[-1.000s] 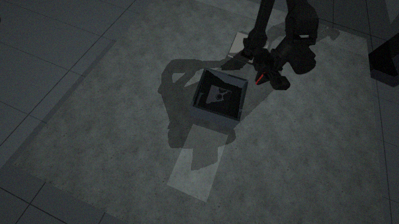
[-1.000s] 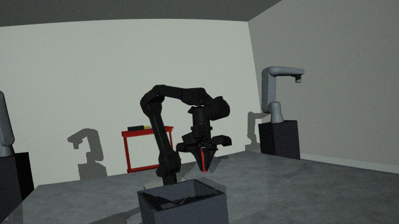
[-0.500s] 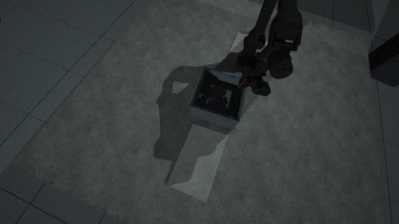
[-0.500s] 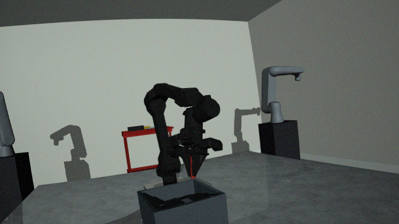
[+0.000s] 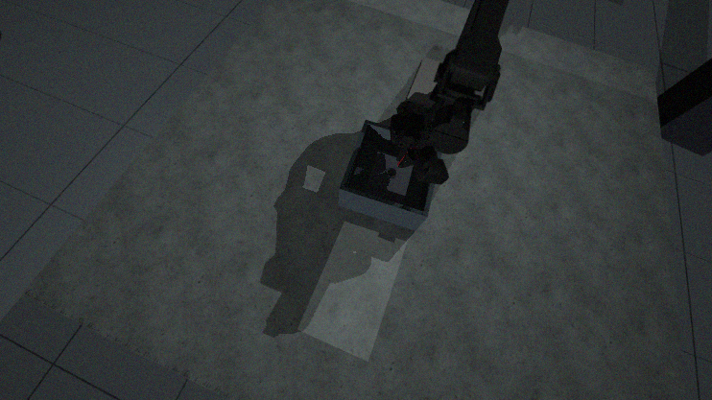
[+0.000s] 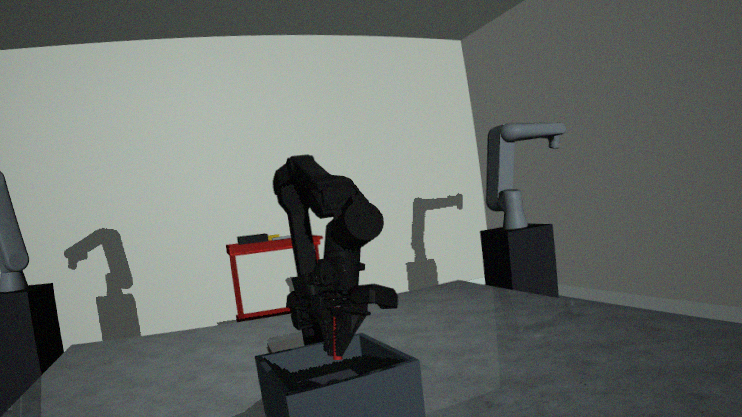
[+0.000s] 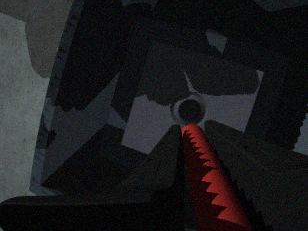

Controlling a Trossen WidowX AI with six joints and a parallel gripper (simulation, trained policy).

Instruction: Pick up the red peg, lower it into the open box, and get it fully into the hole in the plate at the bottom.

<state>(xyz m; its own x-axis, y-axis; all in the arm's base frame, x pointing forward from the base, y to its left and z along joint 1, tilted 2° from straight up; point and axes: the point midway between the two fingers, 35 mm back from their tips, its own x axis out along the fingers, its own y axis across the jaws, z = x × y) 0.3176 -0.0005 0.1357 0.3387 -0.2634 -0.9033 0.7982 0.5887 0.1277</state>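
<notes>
Wall behind, box bottom cropped (image 6: pixel 355 393).Wall (image 6: pixel 218 117) behind cut-off box (image 5: pixel 383 205) (image 6: pixel 355 393) (image 7: pixel 42 149)

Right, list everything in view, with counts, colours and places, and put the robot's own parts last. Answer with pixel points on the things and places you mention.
peg (image 5: pixel 402 159) (image 6: pixel 334 344) (image 7: pixel 207 171): one, red, in the pincer, tip over the box
box (image 5: pixel 383 209) (image 6: pixel 355 390) (image 7: pixel 45 149): one, blue-grey, open, under the pincer
plate (image 5: pixel 401 185) (image 7: pixel 227 109): one, grey, at the box's bottom
hole (image 7: pixel 189 110): one, dark, in the plate, peg not in it
red stand (image 6: pixel 262 247): one, by the back wall
items on it: black block (image 6: pixel 252 238), small yellow thing (image 6: pixel 273 236)
grey arms (image 6: pixel 500 171) (image 6: pixel 10 237): two, one each side
pedestals (image 6: pixel 519 259) (image 6: pixel 19 330): two, dark, under them
arm (image 5: pixel 480 23) (image 6: pixel 300 226): one, black, reaching to the box
pincer (image 5: pixel 403 160) (image 6: pixel 335 355) (image 7: pixel 192 130): one, black, shut on the peg
</notes>
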